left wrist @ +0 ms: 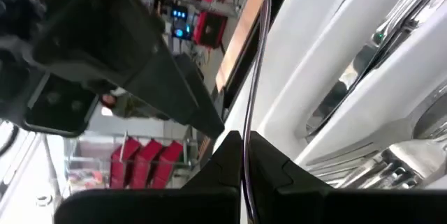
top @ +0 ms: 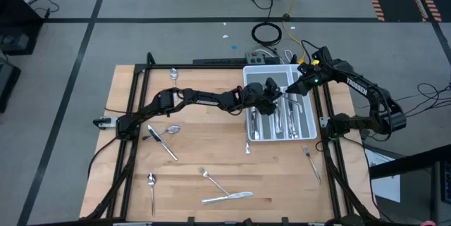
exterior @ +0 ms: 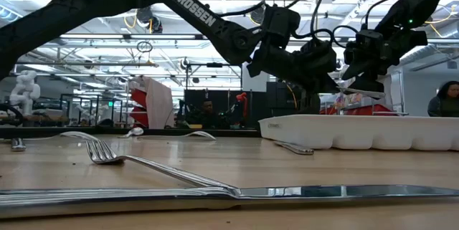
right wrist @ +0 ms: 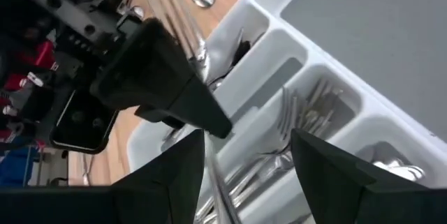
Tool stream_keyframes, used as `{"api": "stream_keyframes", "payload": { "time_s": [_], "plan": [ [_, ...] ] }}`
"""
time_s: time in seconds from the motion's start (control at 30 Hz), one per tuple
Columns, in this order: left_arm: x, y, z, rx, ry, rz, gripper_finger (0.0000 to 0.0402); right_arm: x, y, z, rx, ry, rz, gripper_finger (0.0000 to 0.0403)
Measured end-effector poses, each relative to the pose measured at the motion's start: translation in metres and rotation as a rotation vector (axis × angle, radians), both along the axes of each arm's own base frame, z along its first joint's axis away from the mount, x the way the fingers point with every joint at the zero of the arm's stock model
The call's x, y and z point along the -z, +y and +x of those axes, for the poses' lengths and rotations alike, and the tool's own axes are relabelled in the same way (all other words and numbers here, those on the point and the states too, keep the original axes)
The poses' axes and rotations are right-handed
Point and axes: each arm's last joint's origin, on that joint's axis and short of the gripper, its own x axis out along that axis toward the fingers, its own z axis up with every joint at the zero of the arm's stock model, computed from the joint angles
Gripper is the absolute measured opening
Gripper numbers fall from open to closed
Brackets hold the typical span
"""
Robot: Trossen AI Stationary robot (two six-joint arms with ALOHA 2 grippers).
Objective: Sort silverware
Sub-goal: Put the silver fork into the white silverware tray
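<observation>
Silverware (top: 280,117) already fills the long slots of the white tray (top: 308,133) at the table's (top: 211,148) far right, with forks (right wrist: 307,105) bunched in one slot. More pieces lie loose on the wood: a spoon (top: 168,130) and knife (top: 162,142) at left, a spoon (top: 151,186) near the front left, a knife (top: 229,198) and another piece (top: 211,179) at front centre, a fork (top: 311,161) right of the tray. Both arms meet over the tray. The left gripper (top: 271,98) is pinched closed on a thin metal piece (left wrist: 253,77), a fork seen edge-on. The right gripper (right wrist: 241,161) hovers above the slots, fingers spread, with a slim handle (right wrist: 209,161) beside one finger; whether it grips that handle is unclear.
</observation>
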Motion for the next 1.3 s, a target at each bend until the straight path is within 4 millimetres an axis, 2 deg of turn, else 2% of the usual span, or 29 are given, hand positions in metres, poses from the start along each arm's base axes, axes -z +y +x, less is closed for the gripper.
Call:
{"api": "stream_keyframes", "payload": {
  "time_s": [0.27, 0.4, 0.8, 1.13, 1.2, 1.3],
  "plan": [
    [-0.003, 0.015, -0.003, 0.008, -0.001, 0.02, 0.0005, 0.001, 0.0, -0.002, 0.006, 0.01, -0.002, 0.0203],
    [-0.006, 0.015, -0.003, 0.031, -0.012, 0.073, 0.0005, 0.003, -0.002, -0.001, 0.003, 0.015, 0.011, 0.0203],
    [-0.006, 0.014, -0.003, 0.057, -0.011, 0.089, 0.0005, 0.016, -0.005, 0.005, -0.05, -0.014, 0.082, 0.0197],
    [-0.007, 0.016, -0.003, 0.054, -0.012, 0.091, 0.0005, 0.018, 0.004, 0.023, -0.172, -0.044, 0.102, 0.0132],
    [-0.007, 0.016, -0.003, 0.055, -0.013, 0.09, 0.0005, 0.019, 0.005, 0.024, -0.176, -0.037, 0.099, 0.0105],
    [-0.007, 0.016, -0.003, 0.056, -0.01, 0.088, 0.0005, 0.019, 0.005, 0.024, -0.18, -0.006, 0.067, 0.0034]
  ]
}}
